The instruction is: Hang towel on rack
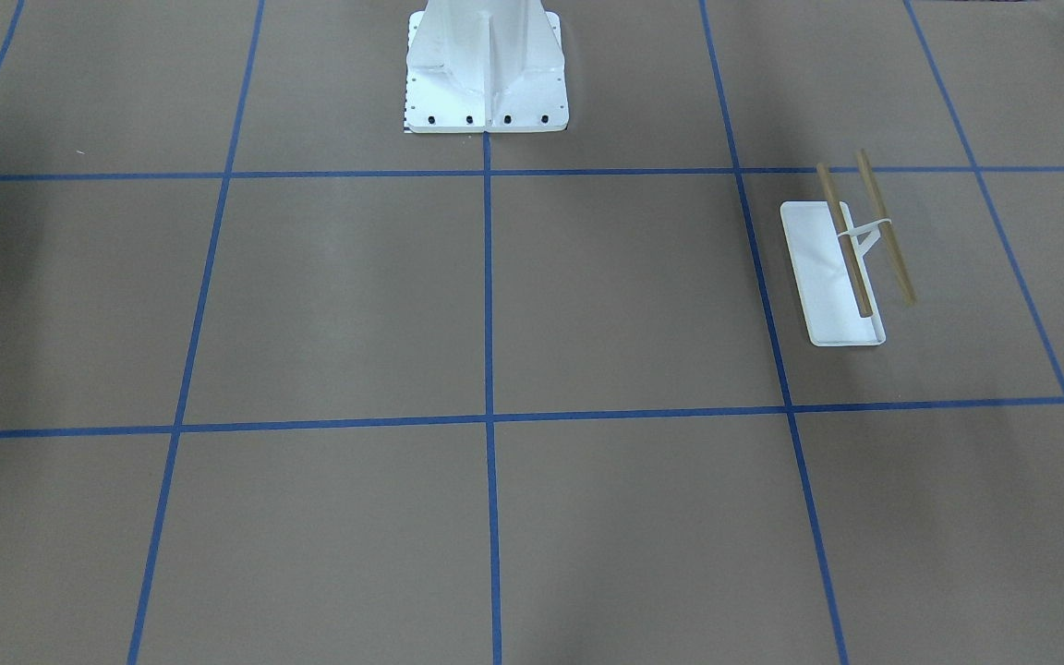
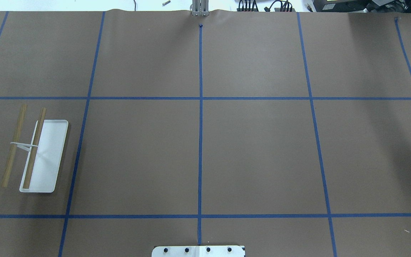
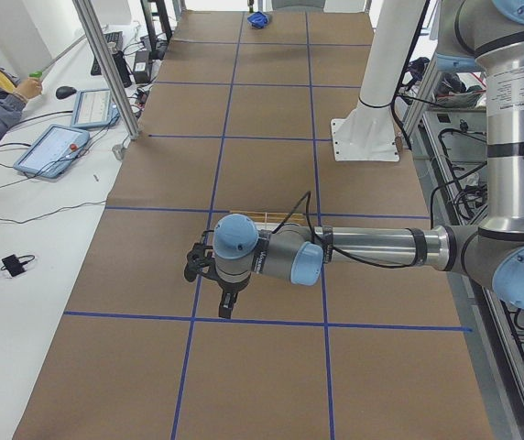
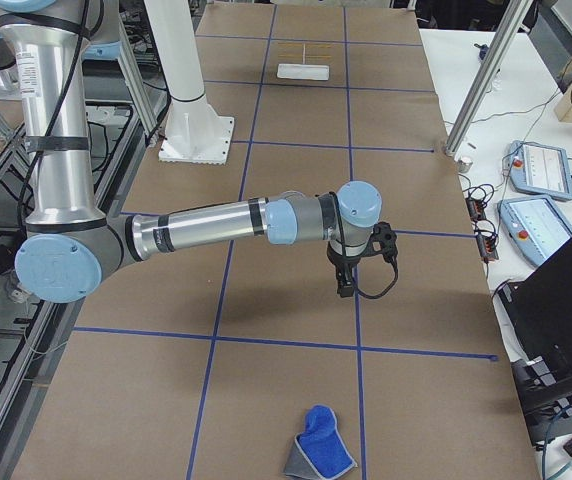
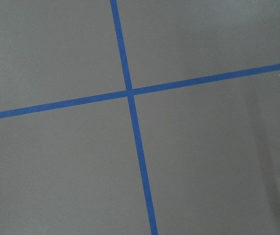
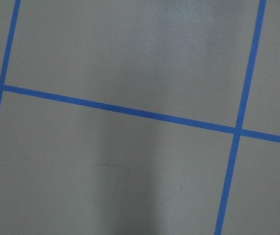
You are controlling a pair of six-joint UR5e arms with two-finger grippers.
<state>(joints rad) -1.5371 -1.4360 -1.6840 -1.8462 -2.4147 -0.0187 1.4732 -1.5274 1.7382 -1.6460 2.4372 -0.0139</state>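
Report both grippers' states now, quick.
Left gripper: empty; open or closed cannot be told, seen only from the side.
Right gripper: open or closed cannot be told; empty, and the crumpled blue and grey cloth towel lies apart from it.

**Overhead view:** the camera sits behind the robot and looks forward and steeply down on the table (image 2: 255, 157), with the pedestal (image 2: 198, 251) at the lower edge.

**Front-facing view:** the camera is across the table and faces the robot, with the pedestal at the top. These two views share the rack (image 1: 829, 277), which appears on opposite sides in them.

**Side views:** high cameras at the table's ends look along it. The left arm (image 3: 372, 246) and the right arm (image 4: 206, 225) are each near and large in their own view. Both views take in the pedestal and the towel (image 4: 321, 445), which is near in the right view and far in the left.

**Wrist views:** both are close and look down on crossed blue tape (image 5: 130, 93).
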